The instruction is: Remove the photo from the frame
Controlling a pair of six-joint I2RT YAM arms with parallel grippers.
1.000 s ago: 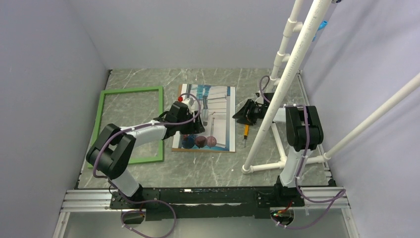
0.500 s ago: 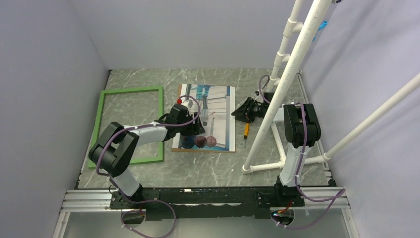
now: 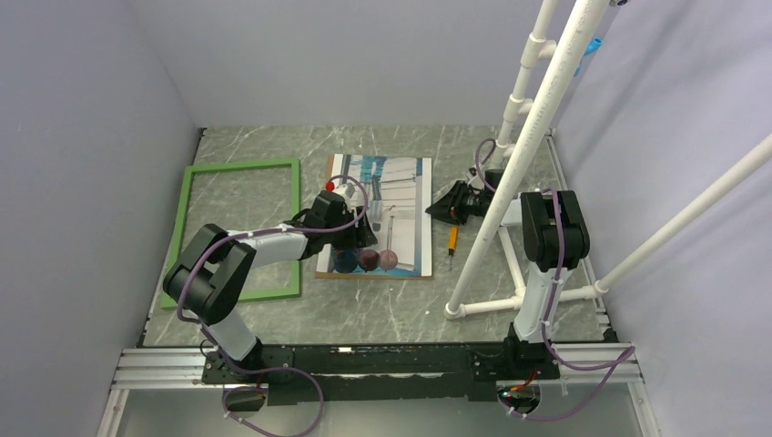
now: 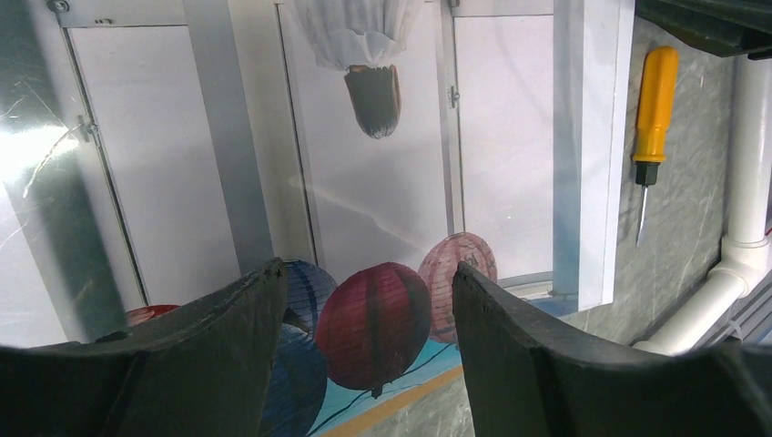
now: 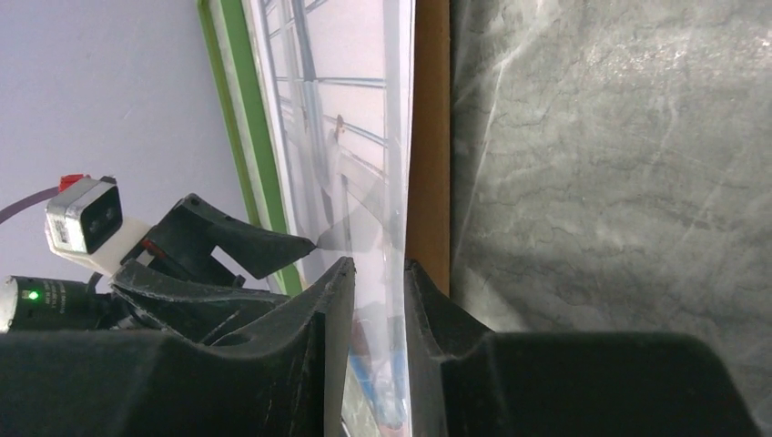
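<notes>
The photo [image 3: 401, 205] lies face up on a brown backing board [image 3: 373, 274] in the middle of the table. The green frame [image 3: 188, 211] lies to its left with bare table showing through it. My left gripper [image 3: 353, 238] hovers open over the photo's near left part. In the left wrist view [image 4: 369, 300] the red balloon [image 4: 373, 323] shows between its fingers. My right gripper [image 3: 439, 208] is at the photo's right edge. Its jaws [image 5: 378, 269] stand a narrow gap apart, with the photo's edge [image 5: 396, 182] running between them beside the board [image 5: 431, 137].
An orange-handled screwdriver [image 3: 452, 239] lies just right of the photo, also in the left wrist view [image 4: 654, 109]. A white pipe stand [image 3: 510, 182] rises on the right, with its base [image 3: 482, 308] on the table. Grey walls close in on both sides.
My left arm's elbow shifted slightly. My right gripper edged a little toward the photo's right edge. The photo and frame have not moved.
</notes>
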